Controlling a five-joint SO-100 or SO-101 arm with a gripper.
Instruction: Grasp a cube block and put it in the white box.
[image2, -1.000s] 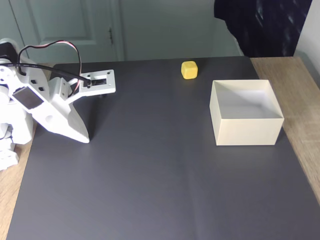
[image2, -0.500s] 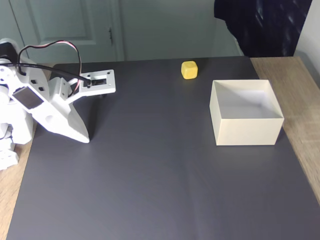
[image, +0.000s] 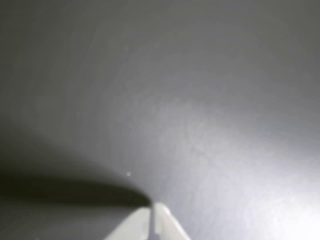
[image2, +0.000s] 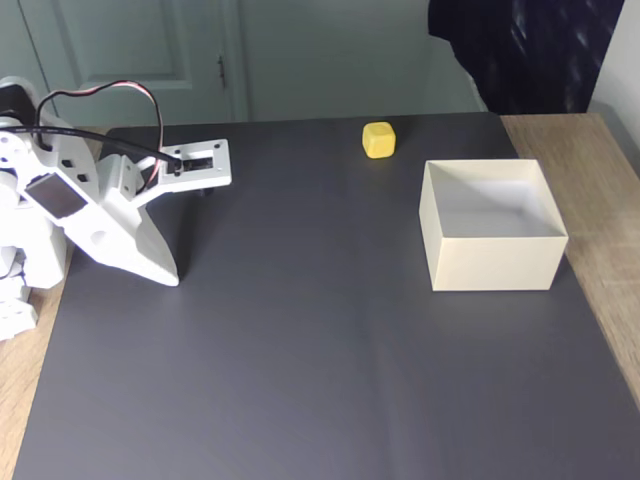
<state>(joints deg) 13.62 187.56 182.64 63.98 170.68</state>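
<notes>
Grasp step not begun. My hand rests tips down near left edge of counter, fingers together, empty. Cube block at far edge; white box near right edge. Next I judge: lift, open, reach to cube.

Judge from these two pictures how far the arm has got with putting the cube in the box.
Done: nothing yet. The yellow cube sits on the dark mat, apart from the white box, whose visible inside holds nothing. In hand: nothing; the gripper rests shut, tip down on the mat at the left of the fixed view. Left: reach, grasp, carry, drop.
</notes>
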